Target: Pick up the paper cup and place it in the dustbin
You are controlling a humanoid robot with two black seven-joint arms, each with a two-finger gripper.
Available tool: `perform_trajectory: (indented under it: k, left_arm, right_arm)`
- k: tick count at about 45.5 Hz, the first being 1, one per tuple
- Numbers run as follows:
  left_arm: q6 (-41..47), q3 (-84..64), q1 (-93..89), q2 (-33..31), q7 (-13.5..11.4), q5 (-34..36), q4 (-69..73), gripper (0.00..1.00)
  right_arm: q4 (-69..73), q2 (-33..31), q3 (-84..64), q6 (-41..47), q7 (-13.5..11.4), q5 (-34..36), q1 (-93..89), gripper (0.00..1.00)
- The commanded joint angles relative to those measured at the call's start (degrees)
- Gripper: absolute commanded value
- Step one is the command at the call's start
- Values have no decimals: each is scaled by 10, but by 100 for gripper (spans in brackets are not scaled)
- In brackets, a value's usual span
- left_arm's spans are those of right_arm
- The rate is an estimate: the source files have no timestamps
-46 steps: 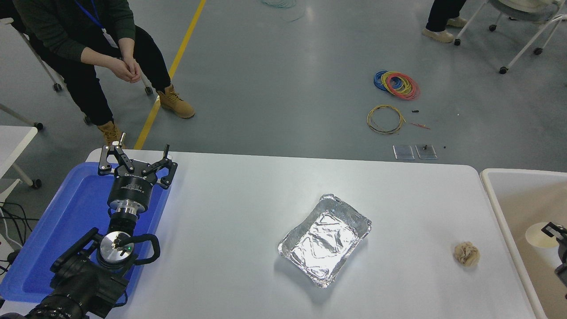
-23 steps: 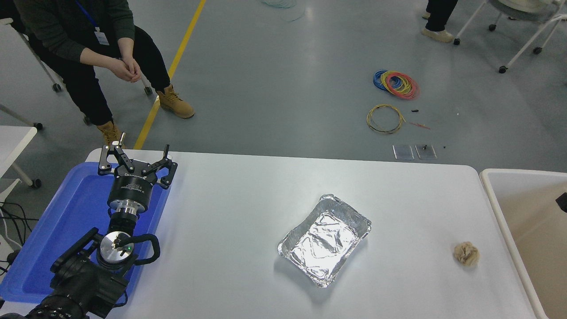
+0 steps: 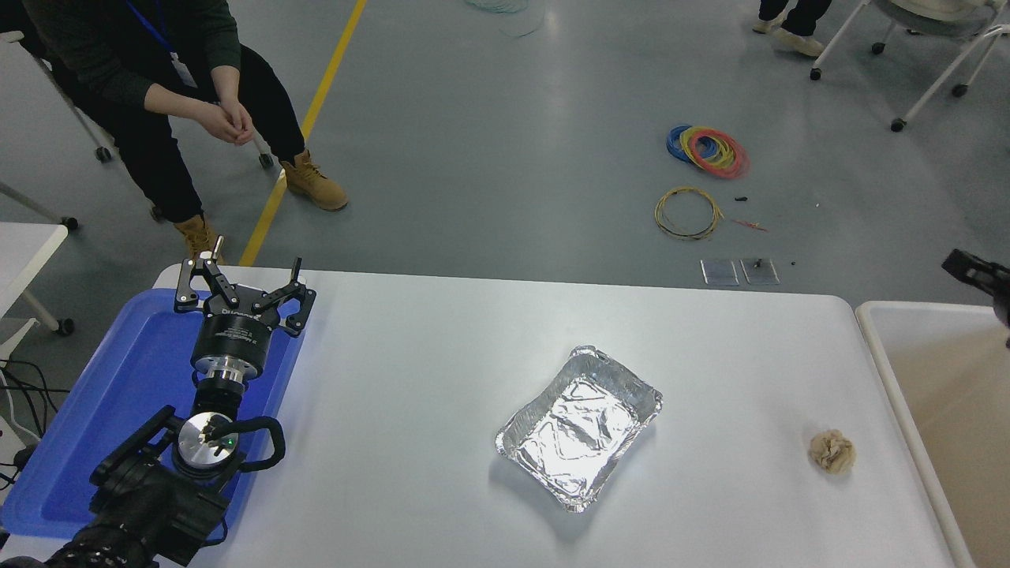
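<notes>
A: Dustbin (image 3: 876,347) sits at the right end of the surface (image 3: 442,355), only its left wall and part of its beige floor in view. No paper cup shows anywhere, neither on the surface nor in the visible part of the bin.

B: So is the drop done?

A: Likely, judging from how things lie: the cup is off the surface and the right claw (image 3: 978,278) hangs at the picture's right edge above the bin's far rim, carrying nothing that I can see. Only a black sliver of it shows, so I cannot tell whether it is released or clenched.

B: And the other arm?

A: The left claw (image 3: 241,282) is parked at the lower left over the blue tray (image 3: 102,410), its fingers spread apart and empty.

B: Anything left over?

A: A foil tray (image 3: 580,426) sits mid-surface and a crumpled paper ball (image 3: 831,452) lies near the bin, both outside this task. What remains, I would guess, is pulling the right arm clear. Whether the cup truly lies in the bin stays unconfirmed, since most of it is cut off.
</notes>
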Motion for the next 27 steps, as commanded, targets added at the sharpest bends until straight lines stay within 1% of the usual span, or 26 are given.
perform_trajectory:
  k: [1,20,23,27]
  left_arm:
    - [0,0,0,0,0,0,0,100]
    - [0,0,0,1,0,0,0,100]
    - [0,0,0,1,0,0,0,100]
    - [0,0,0,0,0,0,0,100]
  right_arm:
    - [72,0,-23,82,-1,-1,124,100]
    - [151,24,-33,229,-6,-2,254,100]
    - [168,25,-33,249,-6,-12,267,100]
    - [204,23,-35,279,-6,-42,291,100]
